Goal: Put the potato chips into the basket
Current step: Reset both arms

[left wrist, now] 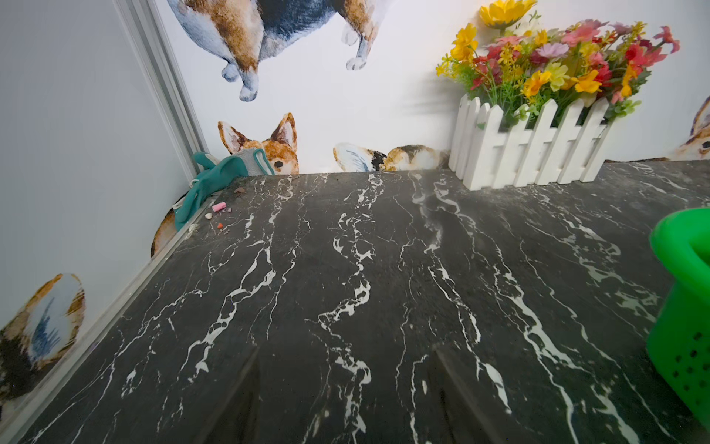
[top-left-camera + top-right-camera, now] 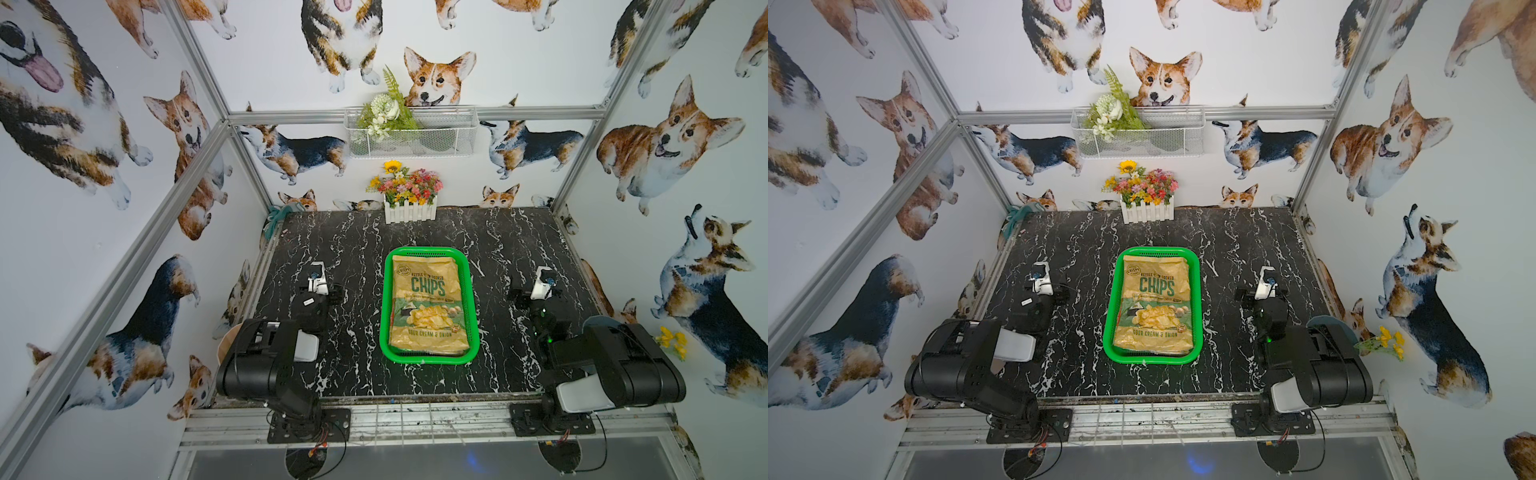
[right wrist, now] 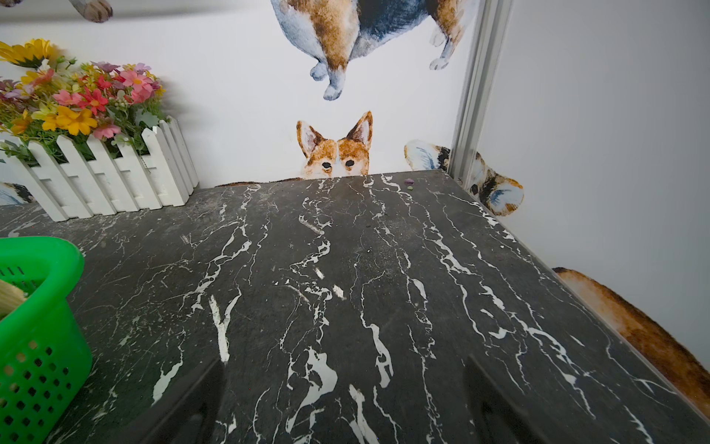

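The green basket (image 2: 382, 307) sits mid-surface (image 2: 332, 249), a tan CHIPS bag (image 2: 428, 303) lying on top. Any bags beneath show only as edge slivers, too few to count. The left fingers (image 1: 238, 399) and right fingers (image 3: 192, 407), dim and cut off, stand apart and empty on either side of it.

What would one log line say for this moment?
chips in basket | left gripper open, empty | right gripper open, empty

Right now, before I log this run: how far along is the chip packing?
Done: a chips bag lies on top in the green basket, other edges beneath. In hand: nothing; the left fingers and right fingers stand open and empty. Left: no bag shows on the table, so it looks finished.
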Motion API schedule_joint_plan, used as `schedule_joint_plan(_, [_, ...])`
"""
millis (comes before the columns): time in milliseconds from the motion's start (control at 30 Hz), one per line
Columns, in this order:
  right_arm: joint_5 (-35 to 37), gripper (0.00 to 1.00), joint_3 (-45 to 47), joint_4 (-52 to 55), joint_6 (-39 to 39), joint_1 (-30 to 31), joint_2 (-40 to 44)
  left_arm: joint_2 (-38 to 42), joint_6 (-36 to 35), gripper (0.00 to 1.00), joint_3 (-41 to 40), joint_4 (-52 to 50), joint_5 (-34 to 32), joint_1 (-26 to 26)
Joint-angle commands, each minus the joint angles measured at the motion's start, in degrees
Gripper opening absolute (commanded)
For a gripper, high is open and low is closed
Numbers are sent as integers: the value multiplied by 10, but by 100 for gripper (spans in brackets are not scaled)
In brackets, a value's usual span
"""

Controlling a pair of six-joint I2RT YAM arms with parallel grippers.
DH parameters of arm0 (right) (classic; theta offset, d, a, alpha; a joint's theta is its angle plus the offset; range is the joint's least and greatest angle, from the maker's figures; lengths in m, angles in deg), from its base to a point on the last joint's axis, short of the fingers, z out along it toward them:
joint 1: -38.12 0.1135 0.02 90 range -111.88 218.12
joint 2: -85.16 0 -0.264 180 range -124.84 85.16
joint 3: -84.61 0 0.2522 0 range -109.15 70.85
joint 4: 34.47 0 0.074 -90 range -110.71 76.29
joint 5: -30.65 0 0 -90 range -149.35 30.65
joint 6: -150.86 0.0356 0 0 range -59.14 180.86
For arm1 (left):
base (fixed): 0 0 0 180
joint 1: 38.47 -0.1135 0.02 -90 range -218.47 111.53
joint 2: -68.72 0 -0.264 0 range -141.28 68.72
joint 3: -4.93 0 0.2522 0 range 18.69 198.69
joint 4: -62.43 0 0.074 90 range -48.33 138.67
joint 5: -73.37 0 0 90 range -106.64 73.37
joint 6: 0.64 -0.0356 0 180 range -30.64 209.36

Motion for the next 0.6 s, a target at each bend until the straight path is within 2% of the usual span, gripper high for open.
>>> schedule_joint_plan(0, [4,100,-3,-4,5,0,0,-1,1,73,5,-25,-4,-1])
schedule_joint_plan(100, [4,100,-3,-5,6,1,-1,-2,1,77,6,-27,-3,-1])
schedule_joint_plan(133, [4,100,-3,-4,6,0,-1,-2,1,81,7,-28,-3,-1])
schedule_joint_plan(200, [4,100,-3,-4,6,1,-1,-3,2,98,8,-30,-2,-2])
schedule_joint_plan(233, [4,100,-4,-4,6,1,-1,-3,2,100,8,-30,-1,-2])
schedule_joint_plan(567, [-6,100,-2,-4,6,-3,1,-2,2,100,9,-29,-1,-3])
